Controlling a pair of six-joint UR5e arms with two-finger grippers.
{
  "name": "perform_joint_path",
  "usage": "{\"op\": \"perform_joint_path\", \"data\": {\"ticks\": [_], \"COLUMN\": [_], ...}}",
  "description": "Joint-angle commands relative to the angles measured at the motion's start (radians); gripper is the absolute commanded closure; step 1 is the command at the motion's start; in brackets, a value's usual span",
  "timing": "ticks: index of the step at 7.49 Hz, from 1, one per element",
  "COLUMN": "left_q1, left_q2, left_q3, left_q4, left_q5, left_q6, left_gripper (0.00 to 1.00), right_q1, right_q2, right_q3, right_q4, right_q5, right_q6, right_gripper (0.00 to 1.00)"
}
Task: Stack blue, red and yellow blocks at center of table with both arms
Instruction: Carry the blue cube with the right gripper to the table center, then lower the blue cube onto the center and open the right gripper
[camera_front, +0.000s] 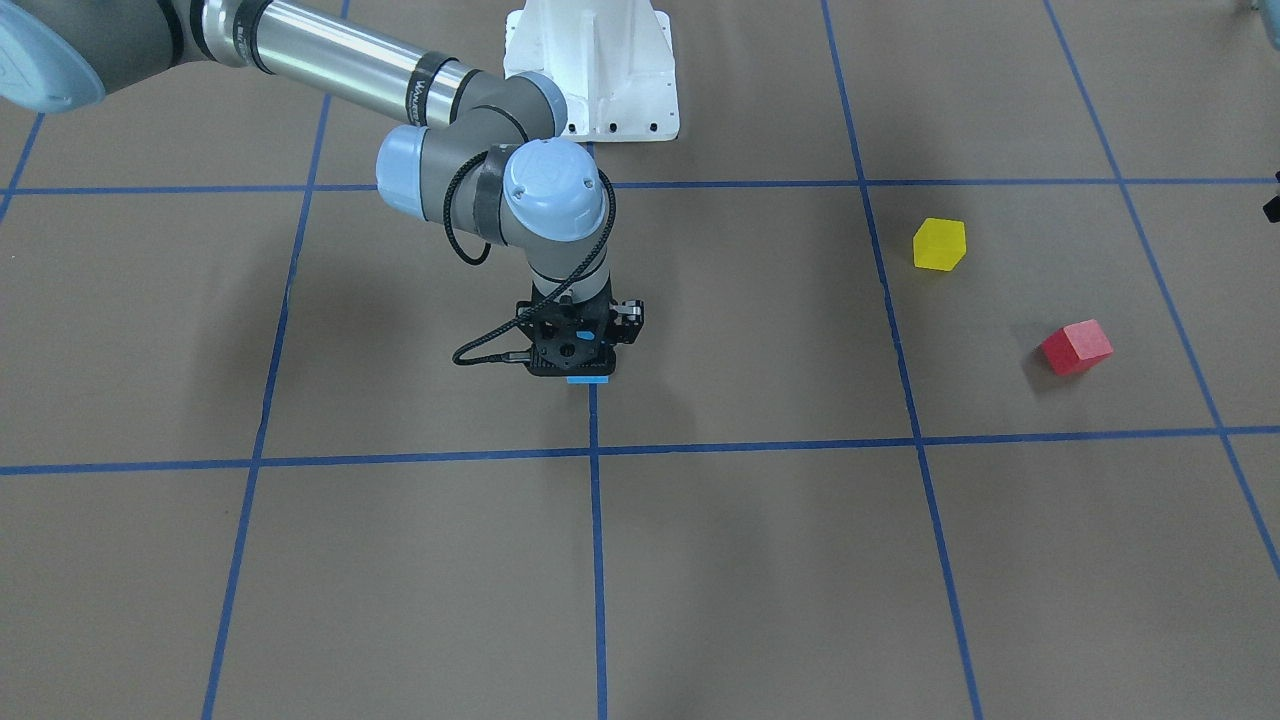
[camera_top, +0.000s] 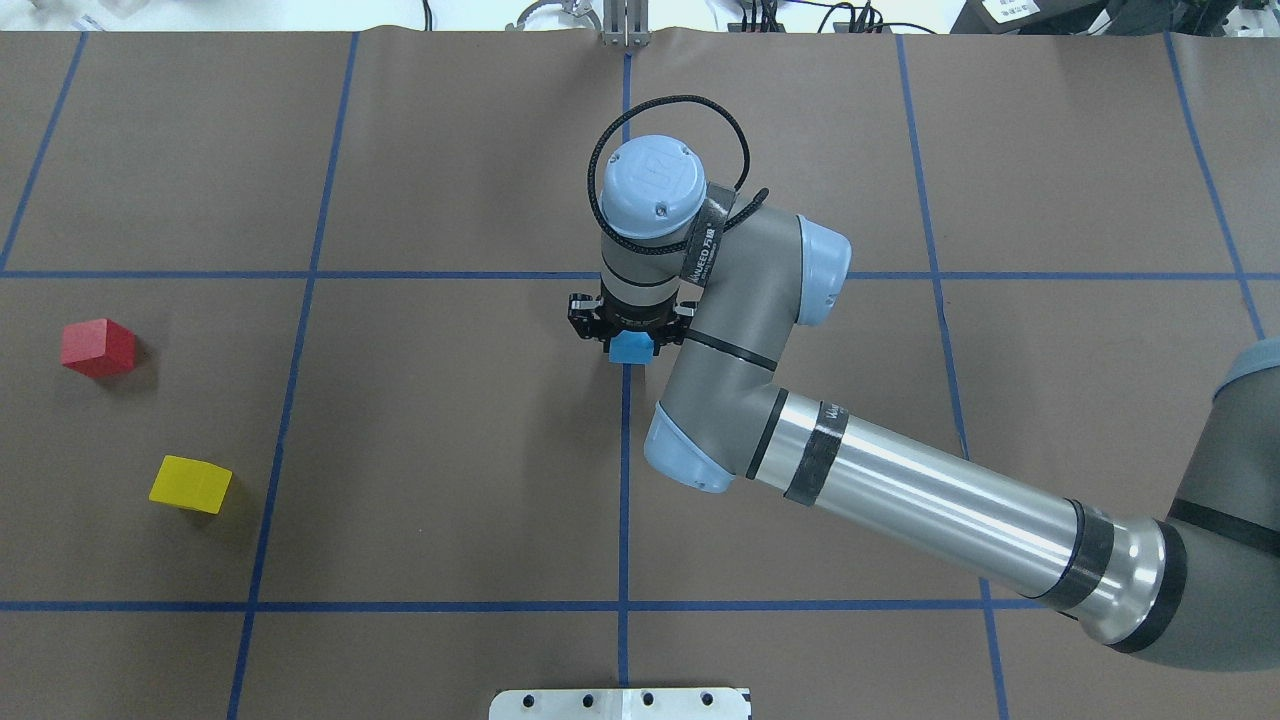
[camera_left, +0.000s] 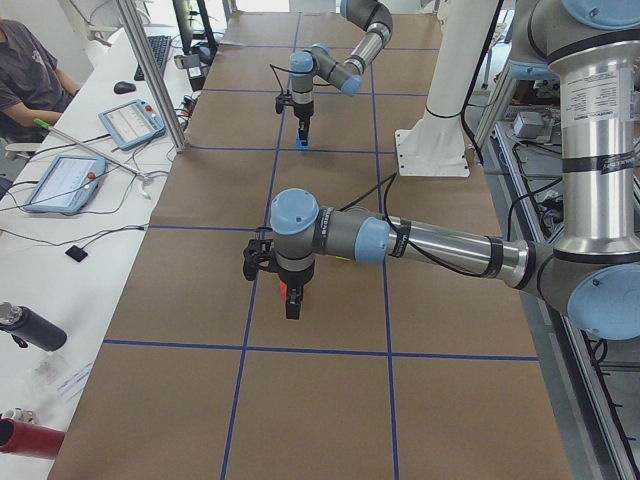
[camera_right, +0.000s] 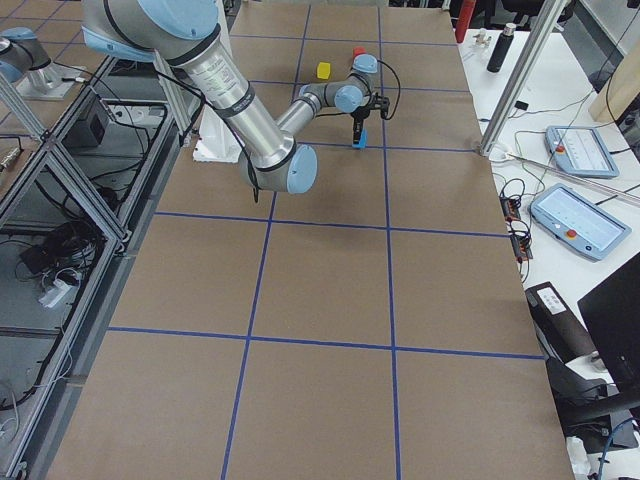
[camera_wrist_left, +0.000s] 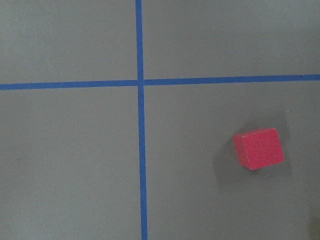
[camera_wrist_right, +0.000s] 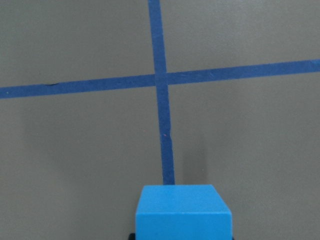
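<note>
Right arm (camera_top: 900, 490): reaches from the robot's right across to the middle of the table (camera_top: 450, 450), with the wrist pointing straight down.
Right gripper (camera_top: 629, 330): narrow, its black jaws closed on the blue block (camera_top: 631, 348).
Blue block: at the tip of the right gripper, over the long centre line of tape (camera_top: 624, 480), a little on the robot's side of a crossing. The right wrist view shows its top face at the bottom edge, with the tape running ahead to that crossing. Whether it rests on the table or hangs just above it, I cannot tell.
Left arm (camera_left: 440, 245): the near arm in the left side view, stretched out high over the table, with the wrist turned down.
Left gripper (camera_left: 292, 305): hangs well above the table. It shows clearly only in that side view, so I cannot tell how wide it stands.
Red block (camera_wrist_left: 258, 148): lies on bare table on the robot's left, well apart from the blue block. In the left wrist view it sits off to one side of a tape crossing, clear of both lines.
Yellow block (camera_top: 190, 484): on the table near the red block, not touching it, and closer to the robot.
Pedestal (camera_front: 595, 80): white and bolted down, at the robot's edge of the table in line with the centre tape.
</note>
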Motion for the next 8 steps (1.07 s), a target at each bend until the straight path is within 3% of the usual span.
{"op": "perform_joint_path", "data": {"ticks": [1,8], "left_q1": [0.0,0.0], "left_q2": [0.0,0.0], "left_q3": [-0.002,-0.008], "left_q4": [0.0,0.0], "left_q5": [0.0,0.0], "left_q6": [0.001,0.0], "left_gripper": [0.0,0.0], "right_q1": [-0.007,-0.021], "right_q2": [0.002,0.011], "right_q3": [-0.014,-0.031], "right_q4": [0.001,0.0], "right_q5": [-0.001,-0.009], "right_q6": [-0.016,-0.021], "right_gripper": [1.0,1.0]}}
